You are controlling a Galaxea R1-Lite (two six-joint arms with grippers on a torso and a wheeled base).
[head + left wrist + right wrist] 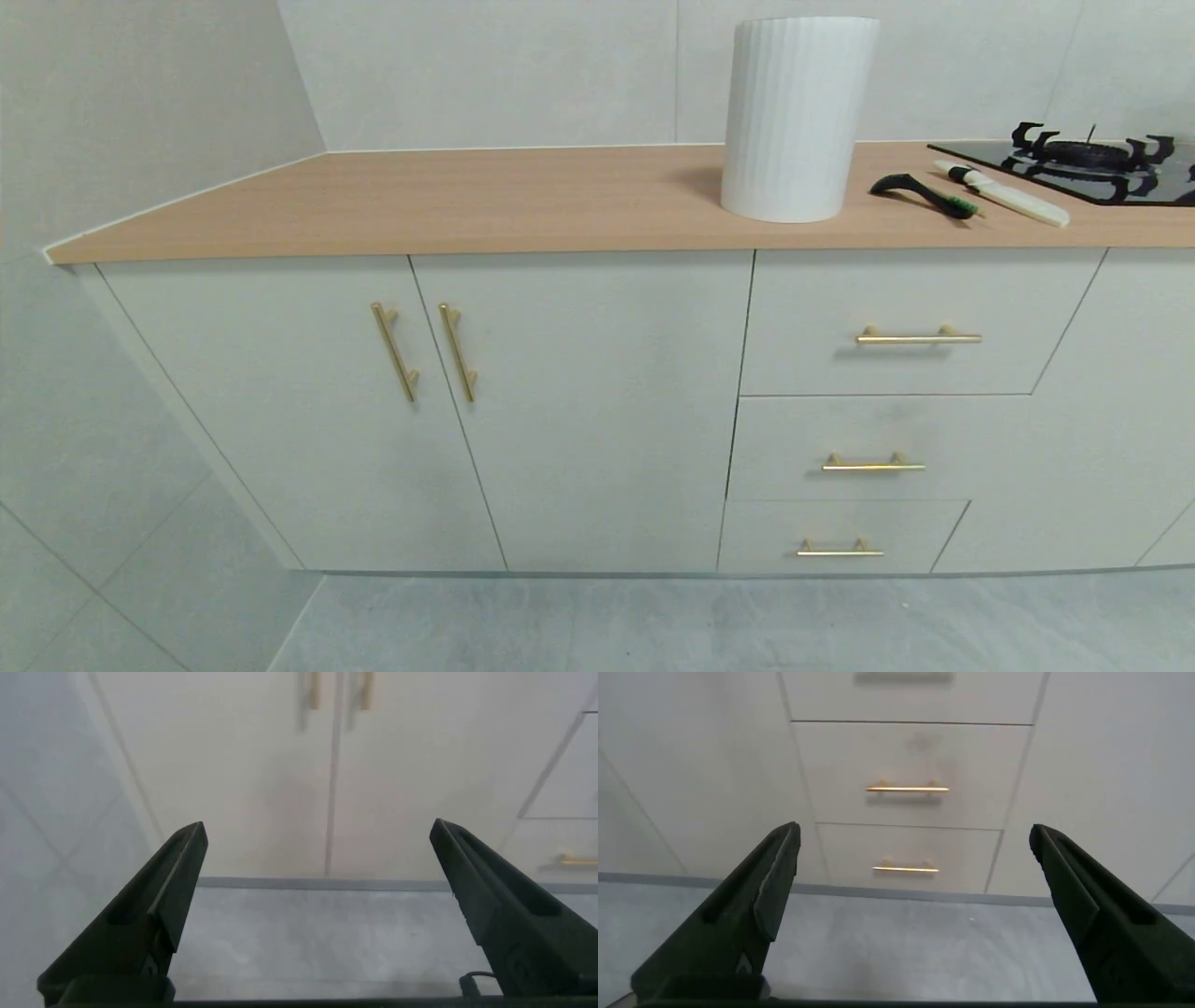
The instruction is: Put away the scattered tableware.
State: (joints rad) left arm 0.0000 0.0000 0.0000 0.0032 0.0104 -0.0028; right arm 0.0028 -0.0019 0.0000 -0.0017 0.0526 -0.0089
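Observation:
On the wooden countertop [448,201] lie a black-handled utensil [922,195] and a white-handled knife [1004,193], side by side near the right end. A tall white ribbed container [795,119] stands just left of them. My left gripper [318,840] is open, held low over the floor and facing the double cabinet doors [327,765]. My right gripper [915,840] is open too, held low in front of the lower drawers [910,775]. Nothing sits between either pair of fingers.
A black gas hob [1088,163] occupies the counter's far right. Below the counter are two cabinet doors with gold handles [425,350] and three stacked drawers [896,336]. A tiled wall closes the left side. Grey floor tiles [653,625] lie in front.

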